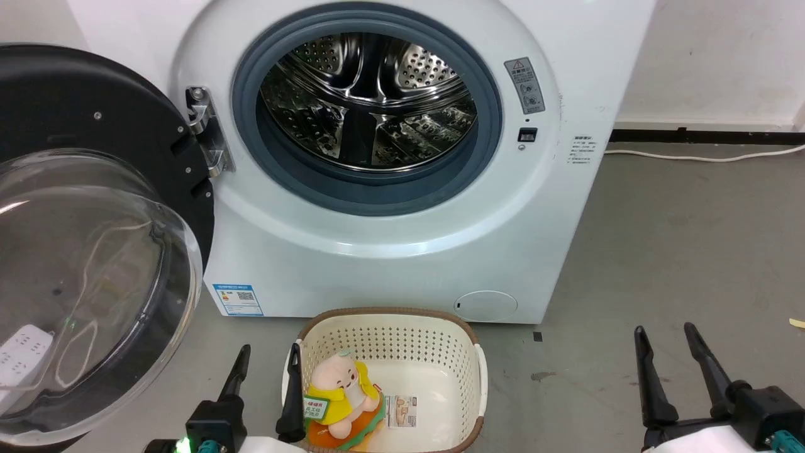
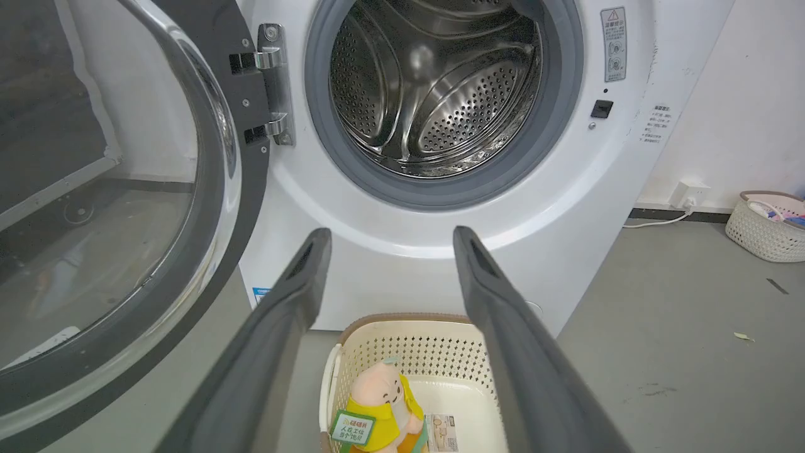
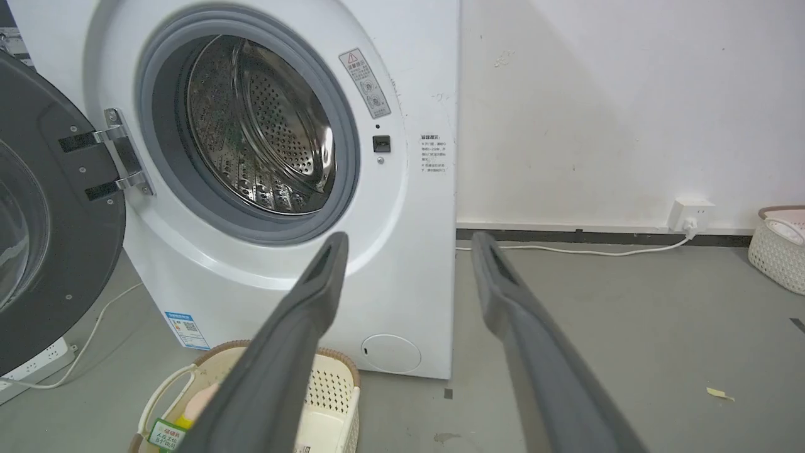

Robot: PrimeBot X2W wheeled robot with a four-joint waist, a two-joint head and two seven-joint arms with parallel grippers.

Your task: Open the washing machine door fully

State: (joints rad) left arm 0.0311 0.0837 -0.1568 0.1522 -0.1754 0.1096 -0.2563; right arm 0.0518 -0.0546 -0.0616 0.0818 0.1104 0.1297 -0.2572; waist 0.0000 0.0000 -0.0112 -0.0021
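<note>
The white washing machine (image 1: 402,251) fills the upper middle of the head view, its grey rubber ring and steel drum (image 1: 368,104) exposed. The washing machine door (image 1: 94,251), a black disc with a bulging clear glass bowl, is swung wide open to the left on its metal hinge (image 1: 207,129); in the left wrist view the door (image 2: 119,207) stands at the left, in the right wrist view the door (image 3: 50,220) too. My left gripper (image 1: 269,355) stands open at the bottom left, touching nothing. At the bottom right my right gripper (image 1: 666,333) is open too, over bare floor.
A cream perforated basket (image 1: 390,340) with a plush toy (image 1: 343,396) stands on the floor before the machine, between my grippers. A white power strip (image 1: 22,352) lies behind the door glass. A cable (image 1: 698,154) runs along the wall; another basket (image 3: 780,251) sits far right.
</note>
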